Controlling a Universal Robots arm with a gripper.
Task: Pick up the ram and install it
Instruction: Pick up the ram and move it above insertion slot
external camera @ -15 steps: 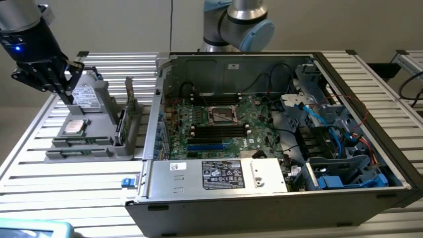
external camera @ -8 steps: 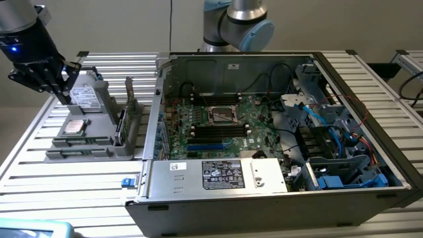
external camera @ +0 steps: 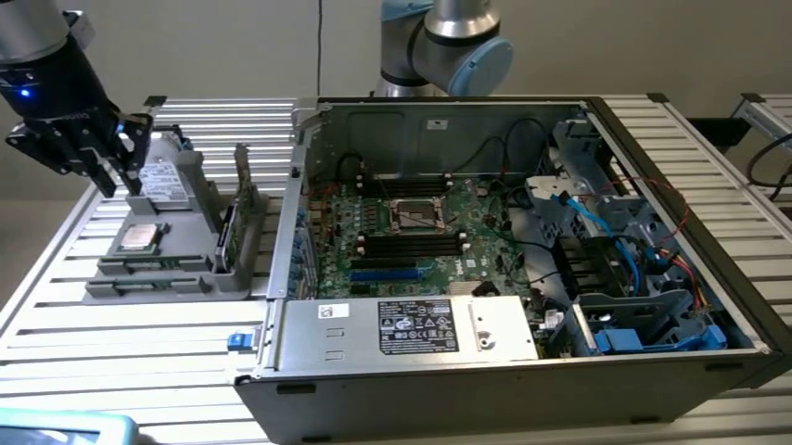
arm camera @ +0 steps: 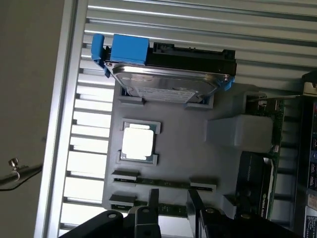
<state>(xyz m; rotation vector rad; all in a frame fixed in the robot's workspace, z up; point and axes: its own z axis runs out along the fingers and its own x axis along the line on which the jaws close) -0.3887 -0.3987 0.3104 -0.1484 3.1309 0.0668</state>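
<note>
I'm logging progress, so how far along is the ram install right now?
Done: nothing yet. In hand: the open gripper hovers at the ram, which lies in the grey holder, ungrasped. Left: picking it up and seating it on the motherboard.

You're in a robotics lab set up for PC assembly. A slatted aluminium bench [external camera: 136, 343] carries an open computer case [external camera: 495, 400] with its motherboard [external camera: 409, 250] bared. A grey parts fixture [external camera: 167, 281] sits on the exterior view's left, under the gripper [external camera: 119, 184]. A Universal Robots arm [external camera: 452, 42] rises at the far side.
</note>
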